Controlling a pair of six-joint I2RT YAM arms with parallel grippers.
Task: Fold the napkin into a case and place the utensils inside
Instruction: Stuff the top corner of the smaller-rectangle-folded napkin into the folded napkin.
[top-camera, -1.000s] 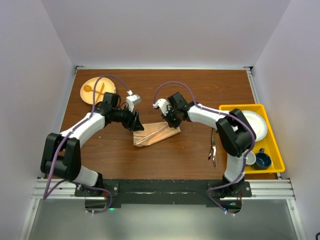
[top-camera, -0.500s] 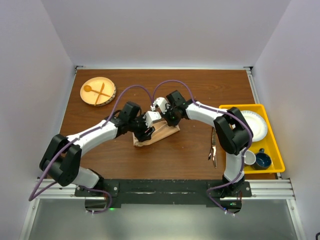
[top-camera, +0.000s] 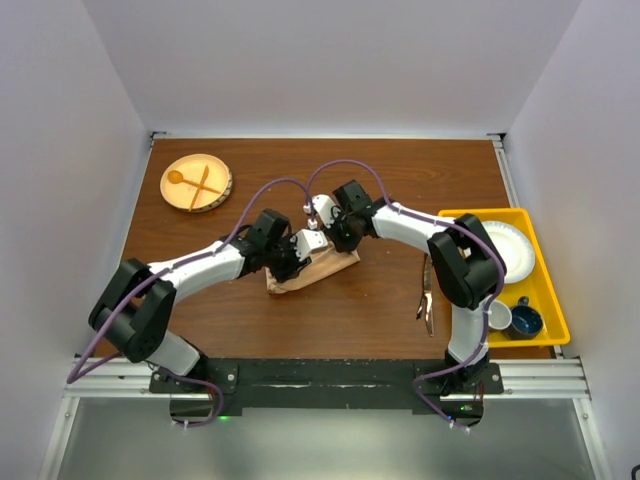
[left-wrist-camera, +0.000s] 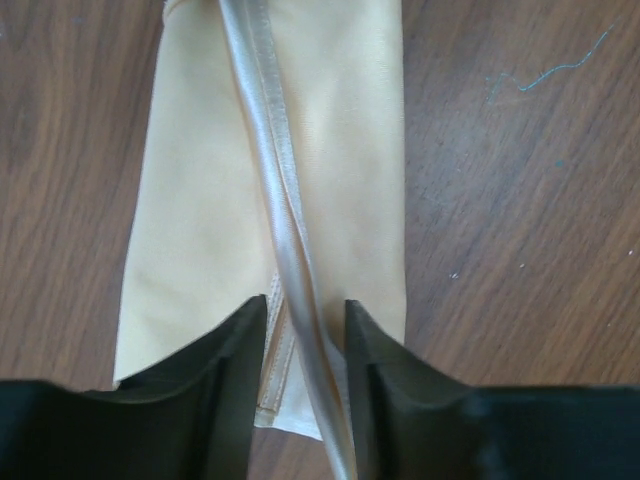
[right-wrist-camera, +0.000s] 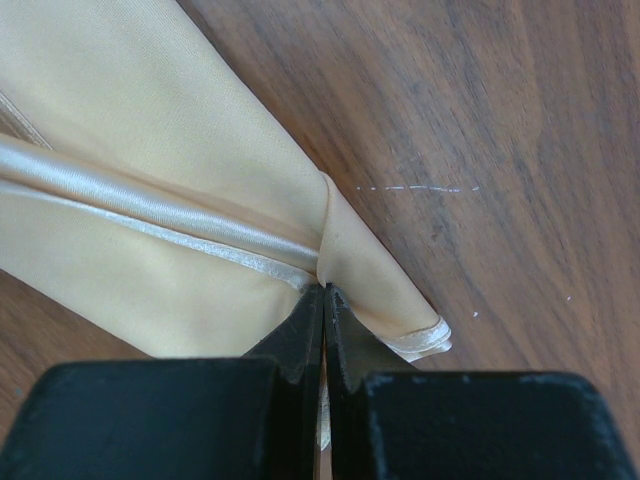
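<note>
Top external: folded napkin (top-camera: 325, 268) at frame centre, left gripper (top-camera: 293, 262) on its left part, right gripper (top-camera: 338, 240) at its upper right end; dark utensils (top-camera: 426, 295) lower right, well apart.
Left wrist: jaws parted, straddling napkin's raised hem.
Right wrist: jaws clenched on napkin corner fold.

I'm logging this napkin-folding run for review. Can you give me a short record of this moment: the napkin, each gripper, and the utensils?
napkin: folded into a narrow strip on the table, with a shiny ridge running along it
left gripper: open, straddling the ridge near one end
right gripper: shut on the napkin at a fold near the other end
utensils: dark, lying on the table to the right of the napkin, not inside it
stage: folding under way, utensils not yet inserted
</note>
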